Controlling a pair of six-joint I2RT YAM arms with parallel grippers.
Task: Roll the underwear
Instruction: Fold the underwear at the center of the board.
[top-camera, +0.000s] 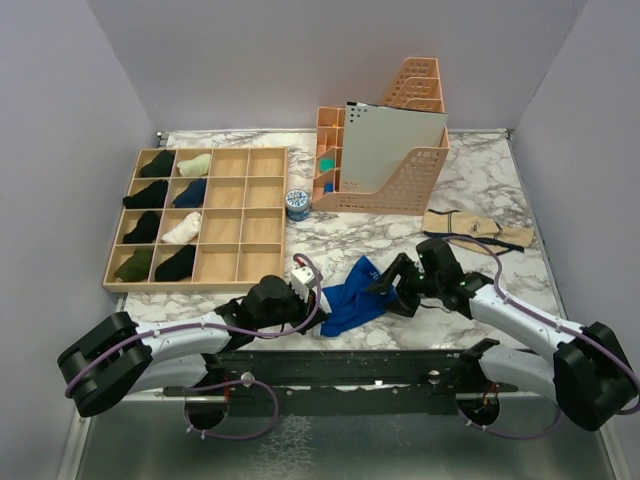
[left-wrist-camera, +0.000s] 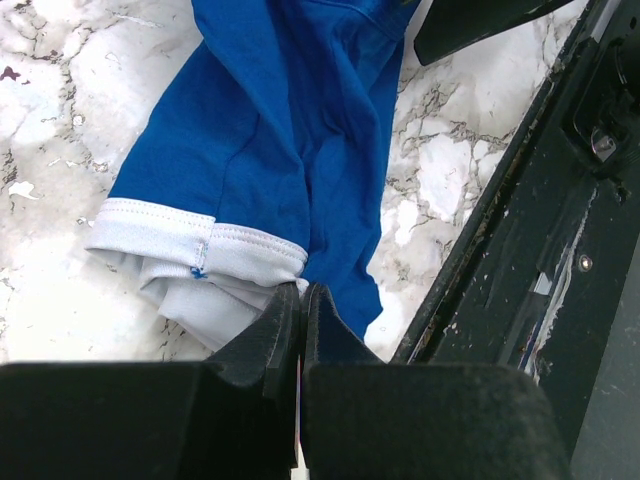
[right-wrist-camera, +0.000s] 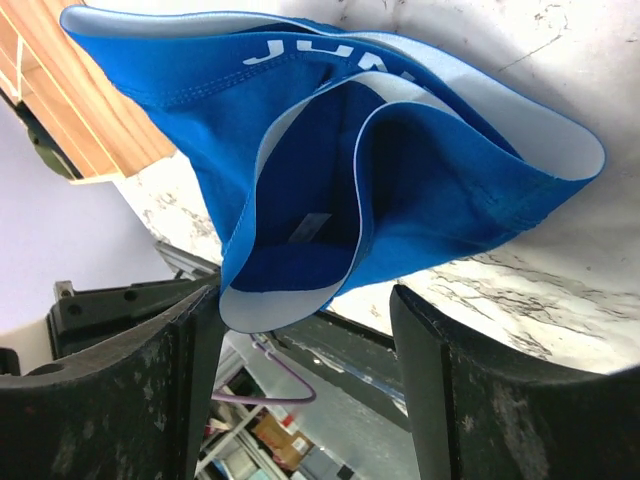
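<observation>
The wooden tray (top-camera: 262, 225) holds eight rolled-up bundles (top-camera: 177, 229), one in each box of its two left columns, and the one blue underwear (top-camera: 352, 298) lies near the table's front edge, with the left gripper (left-wrist-camera: 300, 300) pinched shut on what looks like its white hem and the right gripper (right-wrist-camera: 308, 295) wide open at its waistband.

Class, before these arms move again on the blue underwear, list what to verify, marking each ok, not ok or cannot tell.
1. Left gripper jaws shut on the blue underwear at its white hem: ok.
2. Right gripper jaws open, waistband between them: ok.
3. Blue underwear lying flat for rolling: not ok, bunched.
4. Beige garment apart from it: ok.
</observation>
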